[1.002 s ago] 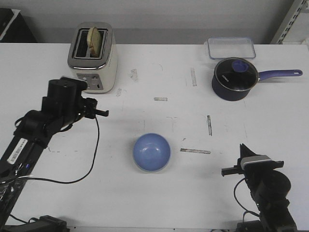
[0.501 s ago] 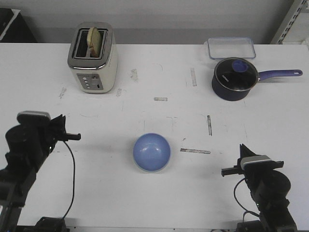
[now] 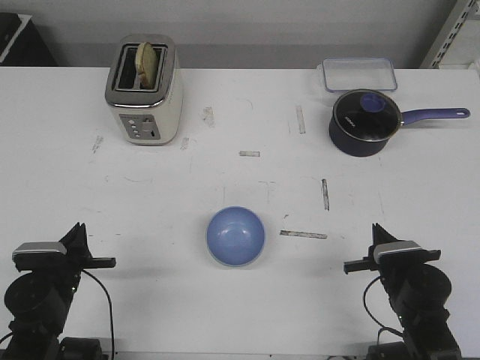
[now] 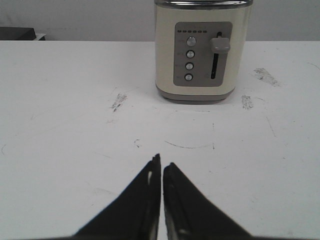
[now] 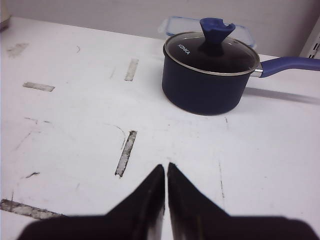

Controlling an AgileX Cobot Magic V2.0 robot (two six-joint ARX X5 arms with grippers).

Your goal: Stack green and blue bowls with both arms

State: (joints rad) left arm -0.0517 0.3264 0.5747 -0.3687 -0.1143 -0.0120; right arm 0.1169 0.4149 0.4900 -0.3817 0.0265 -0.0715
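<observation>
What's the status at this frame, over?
Both grippers, left and right, jaws shut, empty. Periwinkle blue round bowl nested in pale green bowl, mid-table. Nothing in the way.

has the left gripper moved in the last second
Yes. In the front view the left gripper has pulled back from beside the toaster toward the near left table edge, now level with the right gripper.

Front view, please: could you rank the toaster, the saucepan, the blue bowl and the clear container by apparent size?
1. Toaster.
2. Saucepan, counting its handle.
3 and 4. Blue bowl and clear container: these look alike, and the bowl sits nearer the camera.
</observation>
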